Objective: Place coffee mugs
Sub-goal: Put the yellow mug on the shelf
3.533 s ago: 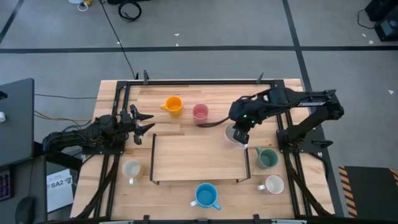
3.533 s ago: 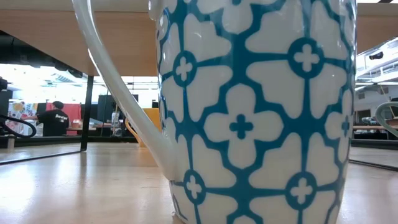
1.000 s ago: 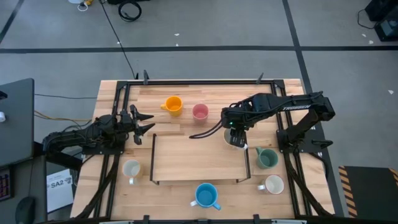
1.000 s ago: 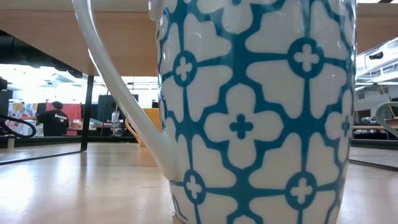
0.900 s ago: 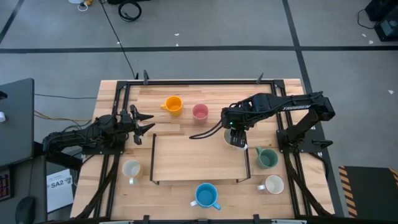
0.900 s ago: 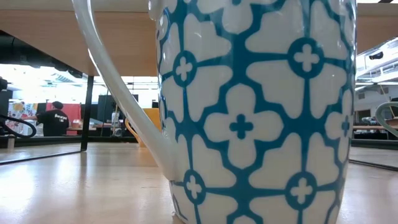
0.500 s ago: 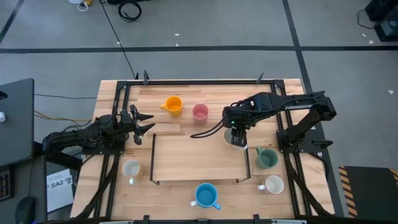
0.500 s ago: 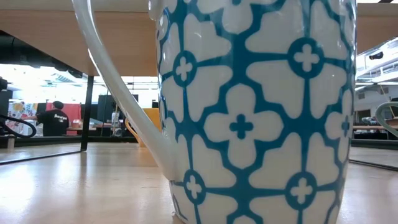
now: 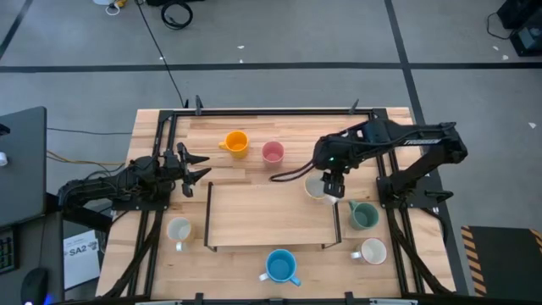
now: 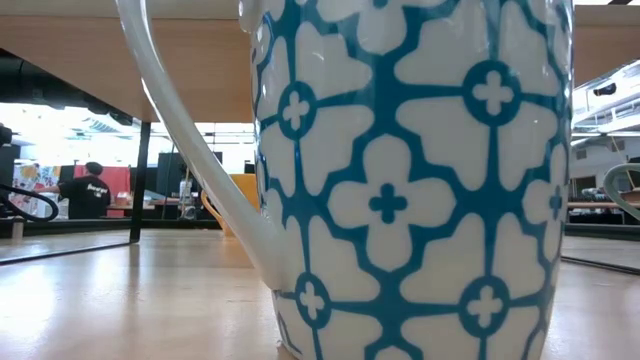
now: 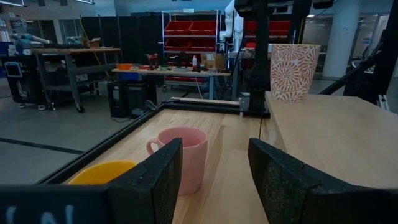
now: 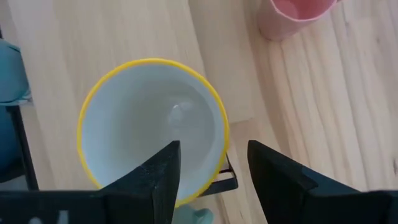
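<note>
A white mug with a yellow rim and an orange pattern [image 9: 315, 188] [image 12: 152, 127] [image 11: 294, 71] stands upright on its base at the right end of the raised wooden shelf [image 9: 271, 216]. My right gripper [image 9: 336, 183] [image 12: 213, 152] hovers open just above it, pointing steeply down and touching nothing. My left gripper [image 9: 199, 167] [image 11: 214, 180] waits open and level at the table's left. On the tabletop stand an orange mug [image 9: 235, 142], a pink mug [image 9: 272, 152], a blue patterned mug [image 9: 280, 266] [image 10: 400, 180], a dark green mug [image 9: 364, 215] and two white mugs [image 9: 179, 230] [image 9: 372, 251].
The shelf rests on black metal legs [image 9: 337, 222] in the middle of the table. A black frame [image 9: 271, 111] runs along the table's edges. The blue mug fills most of the low view. A cable [image 9: 288, 174] trails from the right arm over the table.
My right gripper has opened wider above the yellow-rimmed mug. The mug has stayed where it was on the shelf.
</note>
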{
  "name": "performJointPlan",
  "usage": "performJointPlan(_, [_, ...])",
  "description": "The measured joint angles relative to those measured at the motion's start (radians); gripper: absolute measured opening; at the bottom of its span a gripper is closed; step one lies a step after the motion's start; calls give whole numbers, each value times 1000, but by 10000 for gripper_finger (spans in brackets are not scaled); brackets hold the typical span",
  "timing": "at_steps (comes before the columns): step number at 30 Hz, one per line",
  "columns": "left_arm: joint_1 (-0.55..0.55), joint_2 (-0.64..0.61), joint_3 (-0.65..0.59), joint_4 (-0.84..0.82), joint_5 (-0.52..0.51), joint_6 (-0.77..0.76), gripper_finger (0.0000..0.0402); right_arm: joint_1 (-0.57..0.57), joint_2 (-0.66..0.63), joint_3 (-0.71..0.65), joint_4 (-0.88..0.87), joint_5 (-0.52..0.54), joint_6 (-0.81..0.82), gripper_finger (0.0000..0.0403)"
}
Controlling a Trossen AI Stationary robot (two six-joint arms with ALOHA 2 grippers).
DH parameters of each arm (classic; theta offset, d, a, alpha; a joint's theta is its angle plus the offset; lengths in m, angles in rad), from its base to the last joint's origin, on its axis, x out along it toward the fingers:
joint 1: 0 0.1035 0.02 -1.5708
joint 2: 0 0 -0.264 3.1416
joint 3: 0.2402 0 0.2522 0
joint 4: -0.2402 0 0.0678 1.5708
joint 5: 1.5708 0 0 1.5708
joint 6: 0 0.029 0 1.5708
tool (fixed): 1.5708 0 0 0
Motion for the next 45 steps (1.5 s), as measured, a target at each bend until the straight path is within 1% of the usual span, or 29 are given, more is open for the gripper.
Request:
performJointPlan(8, [0,0,0,0,0,0,189,-1,-75,0,3,18,5,193])
performJointPlan(15, [0,0,0,19,0,0,189,-42,-155,0,3,98,2,193])
performJointPlan(18, [0,0,0,55,-1,-1,189,-80,-191,-3,14,148,-36,193])
performJointPlan(20, [0,0,0,78,-21,-12,189,-112,-223,-31,54,179,-65,193])
performJointPlan(22, [0,0,0,99,-54,-34,189,-150,-254,-77,110,184,-89,192])
performJointPlan(27, [0,1,4,126,-125,-76,189,-255,-334,-232,278,112,-172,193])
performJointPlan(29, [0,21,30,113,-151,-85,189,-299,-357,-287,328,95,-199,193])
performJointPlan(32, [0,81,97,119,-202,-89,189,-366,-380,-352,387,76,-216,192])
performJointPlan(34, [0,145,148,86,-246,-106,189,-408,-385,-384,412,43,-234,192])
performJointPlan(36, [6,222,210,52,-270,-113,189,-446,-383,-405,428,1,-252,192])
performJointPlan(38, [24,310,282,44,-272,-113,188,-479,-373,-415,431,-32,-269,193])
performJointPlan(41, [64,458,399,-15,-269,-113,183,-520,-354,-424,433,-61,-289,192])
performJointPlan(45, [141,656,581,-148,-209,-113,177,-561,-332,-424,434,-76,-301,192])
